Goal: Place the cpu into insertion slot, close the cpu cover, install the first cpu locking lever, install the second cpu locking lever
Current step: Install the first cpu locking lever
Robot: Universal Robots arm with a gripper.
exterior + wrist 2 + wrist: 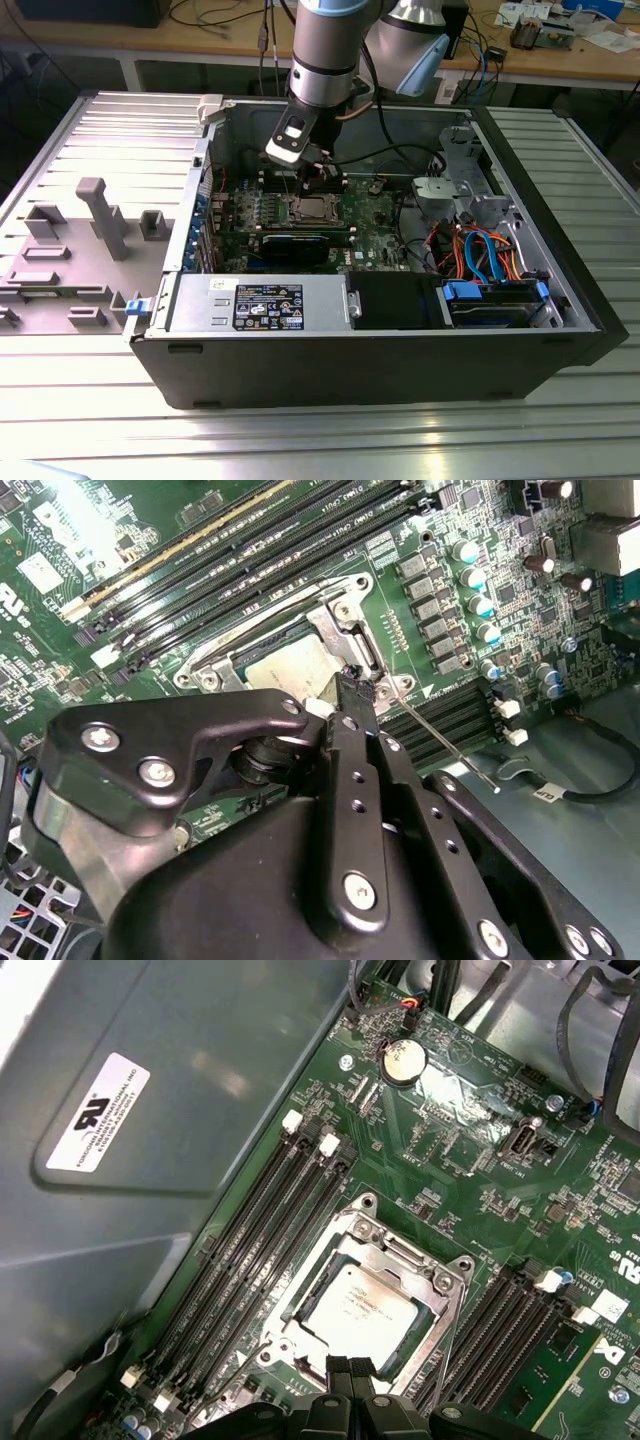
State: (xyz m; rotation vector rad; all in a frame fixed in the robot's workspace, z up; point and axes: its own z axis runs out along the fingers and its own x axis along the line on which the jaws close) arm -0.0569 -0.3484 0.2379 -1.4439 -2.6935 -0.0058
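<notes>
Cpu sits mid-frame in the exterior view, cpu cover down over it; gripper jaws clenched empty at its edge, probably to push the locking lever.

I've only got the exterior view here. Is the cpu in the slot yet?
Observer: Yes. In the first wrist view the cpu lies flat in the slot.
Operator: And the cover?
Observer: The cover looks down, framing the cpu's top.
Operator: Where exactly is the gripper?
Observer: The gripper is at the cover's edge beside the cpu, fingertips together.
</notes>
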